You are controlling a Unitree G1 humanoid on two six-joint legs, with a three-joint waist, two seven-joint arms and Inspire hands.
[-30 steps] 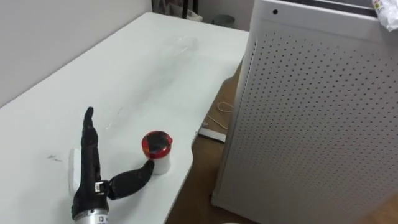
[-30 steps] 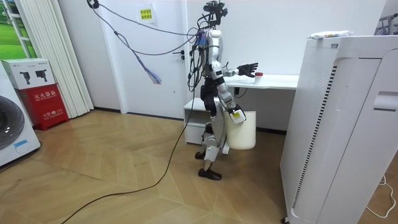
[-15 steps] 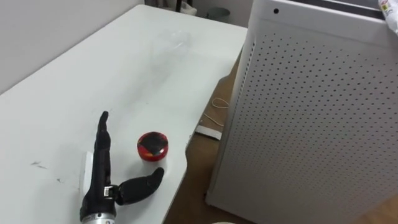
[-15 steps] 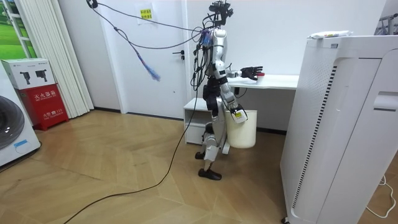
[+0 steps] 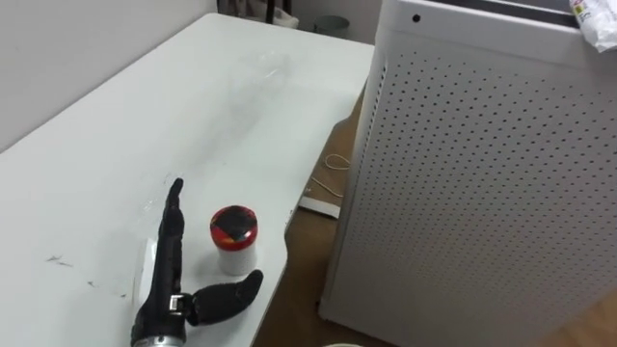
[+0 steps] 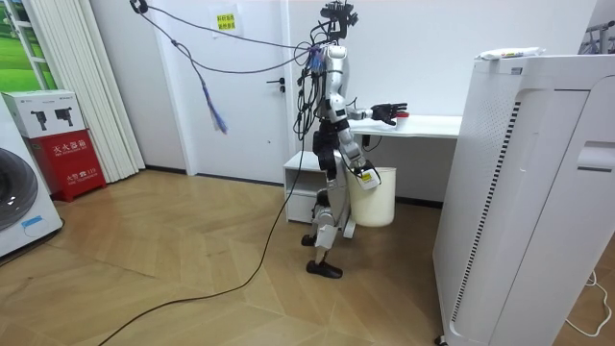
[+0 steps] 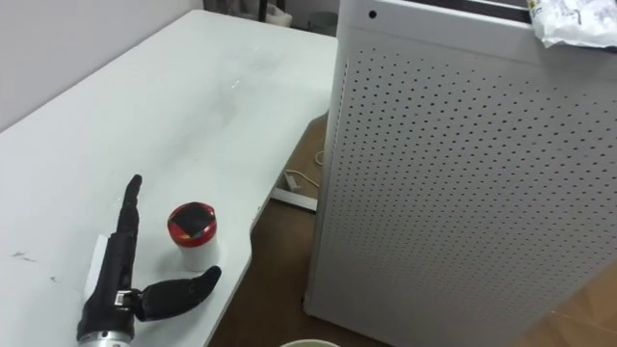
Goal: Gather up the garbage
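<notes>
ready to grab
left hand [image 5: 164, 287] open over the counter [image 5: 135, 125], fingers [image 5: 173, 220] straight beside the red-topped cup [image 5: 233, 235], thumb spread to close.

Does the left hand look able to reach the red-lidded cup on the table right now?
Probably yes: the left hand lies open right beside the red-lidded cup, fingers to its left and thumb below it, with nothing between them.

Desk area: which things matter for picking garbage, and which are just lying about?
Job: red-lidded cup; left hand, open beside it; white bin; crumpled wrapper.
Lying about: white desk; perforated cabinet; red box.
</notes>
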